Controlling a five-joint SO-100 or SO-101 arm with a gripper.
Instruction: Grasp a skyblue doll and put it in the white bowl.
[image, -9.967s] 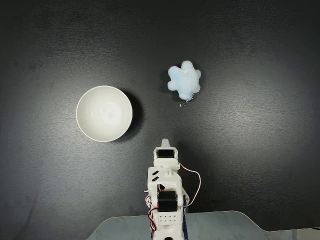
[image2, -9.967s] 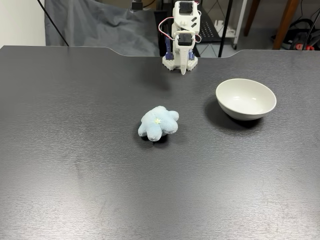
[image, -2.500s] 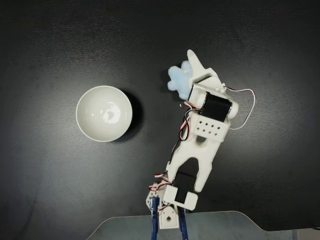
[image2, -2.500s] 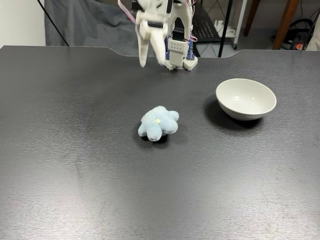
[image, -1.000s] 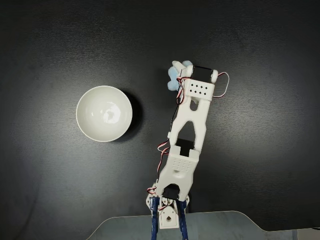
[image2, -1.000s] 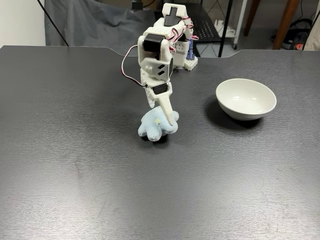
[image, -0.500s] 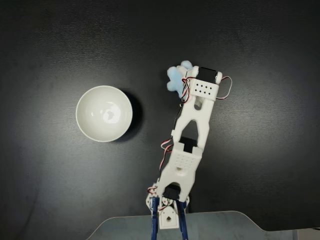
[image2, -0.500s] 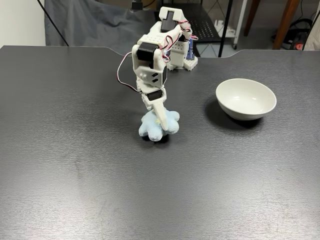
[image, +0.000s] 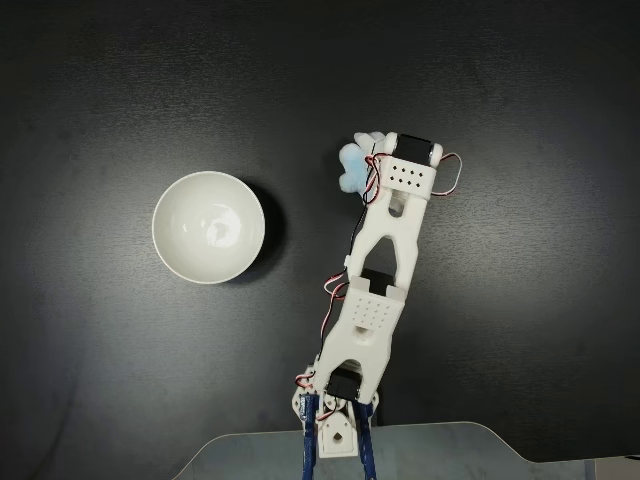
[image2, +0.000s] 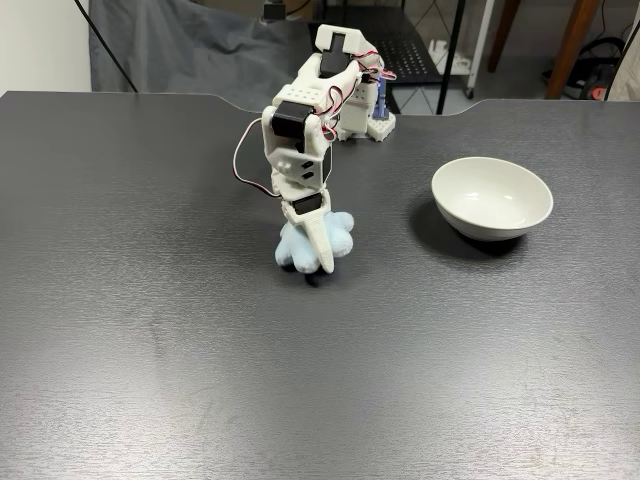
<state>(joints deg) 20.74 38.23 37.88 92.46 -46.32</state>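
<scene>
Dark desk, matte. Skyblue doll lying near centre, on the desk surface. White tool pointed straight down onto the doll, front finger across its face; grip width not discernible. In a fixed view from above, doll mostly hidden under the arm. White bowl well apart, upright. Broad bare desk between doll and bowl.

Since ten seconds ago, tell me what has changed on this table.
The arm unfolded from its base and reached out, and its gripper came down onto the skyblue doll, fingers now pressed into the plush. The doll has barely shifted and is still on the table; whether it is gripped is unclear. The white bowl stayed put, empty.
</scene>
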